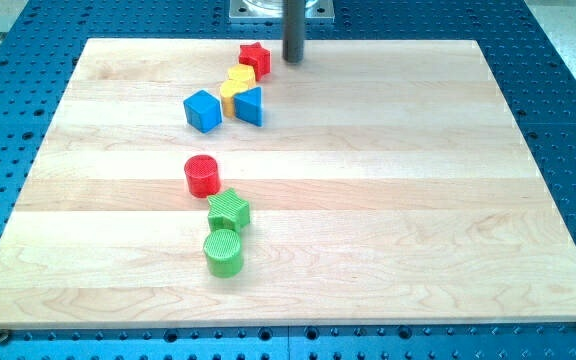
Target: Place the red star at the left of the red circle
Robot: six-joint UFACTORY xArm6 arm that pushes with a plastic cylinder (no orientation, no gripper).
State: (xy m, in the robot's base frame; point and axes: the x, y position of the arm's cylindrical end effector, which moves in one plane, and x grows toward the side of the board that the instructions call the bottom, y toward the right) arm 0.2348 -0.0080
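The red star point(255, 58) lies near the view's top edge of the wooden board point(418, 180), left of centre. My tip point(293, 60) stands just to its right, a small gap apart. The red circle point(202, 174) lies well below the star, left of centre. Between them sit a yellow block point(237, 79), a second yellow block point(231, 94), a blue cube point(203, 110) and a blue triangular block point(250, 105) in a tight cluster touching the star's lower side.
A green star point(229, 210) lies just below and right of the red circle, with a green cylinder point(223, 251) below it. A blue perforated table point(568, 90) surrounds the board. The arm's metal base point(280, 10) is at the view's top.
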